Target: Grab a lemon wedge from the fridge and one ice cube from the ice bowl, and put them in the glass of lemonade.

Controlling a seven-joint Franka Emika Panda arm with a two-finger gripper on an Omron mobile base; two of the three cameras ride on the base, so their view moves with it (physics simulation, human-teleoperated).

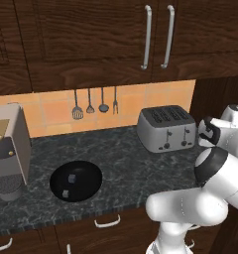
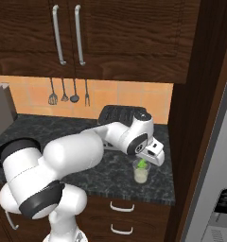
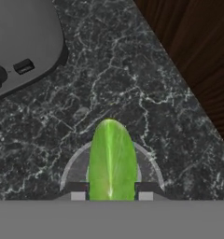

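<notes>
Nearest to us, in the hand view, the gripper (image 3: 112, 190) shows two small dark fingertips (image 3: 78, 189) set narrowly apart, one at each side of the lemon wedge (image 3: 112, 161). The wedge stands lengthwise between them, its pointed end away from the hand; whether the tips press it or stand just clear of it we cannot tell. Directly under the wedge we see the round rim of the glass of lemonade (image 3: 72, 161), standing on the dark marbled counter (image 3: 132, 88).

In the right base view the gripper (image 2: 147, 162) hangs just above the glass of lemonade (image 2: 141, 176), with the green wedge (image 2: 142, 164) at the glass mouth. The glass stands near the counter's front edge, close to the right end of the counter (image 2: 39, 127), and the grey fridge (image 2: 219, 165) rises at the far right.

Farther along the counter, in the left base view, we see the ice bowl (image 1: 76, 180) near the front edge, well apart from the glass. A toaster (image 1: 166, 128) stands behind at the wall, a coffee machine (image 1: 9, 149) at the far left. Utensils (image 1: 94, 104) hang on the tiled wall beneath dark wooden cabinets (image 1: 91, 39).
</notes>
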